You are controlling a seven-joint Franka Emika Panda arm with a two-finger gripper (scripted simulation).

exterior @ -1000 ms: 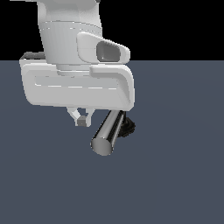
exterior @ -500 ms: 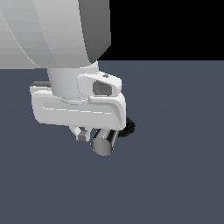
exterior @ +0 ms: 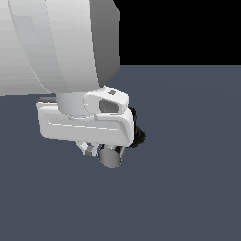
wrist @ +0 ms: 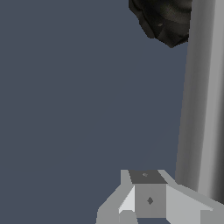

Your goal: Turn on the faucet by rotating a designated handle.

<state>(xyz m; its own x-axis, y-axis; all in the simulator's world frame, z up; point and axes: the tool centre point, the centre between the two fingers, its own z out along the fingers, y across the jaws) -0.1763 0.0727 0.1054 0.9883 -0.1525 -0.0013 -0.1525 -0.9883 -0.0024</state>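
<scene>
Nearest you in the exterior view, the big white rounded robot arm (exterior: 52, 47) fills the upper part on the exterior view's left and hides much of the scene behind it. Below it sits the white boxy wrist housing, and under that the grey-and-white two-fingered gripper (exterior: 89, 149) hangs just above the dark blue-grey flat floor (exterior: 188, 188). You see both small faceted fingertips (exterior: 87, 150) poking out together under the housing; they are just beside the flat round end of the straight chrome-silver cylindrical handle (exterior: 110, 156), on the exterior view's left of it. Whether they touch it, you cannot tell. In the wrist view both grey fingers show alongside the chrome bar (wrist: 203, 96), which runs away from the camera as a long bright cylinder; the fingers' tips are closed together, with nothing held between them. Farther back, the handle joins the small black ribbed faucet (exterior: 137, 134), whose dark round base peeks out behind the wrist housing on the exterior view's right; in the wrist view it appears as a lumpy black mass (wrist: 164, 19) at the bar's far end. Beyond the floor's edge is plain black.
</scene>
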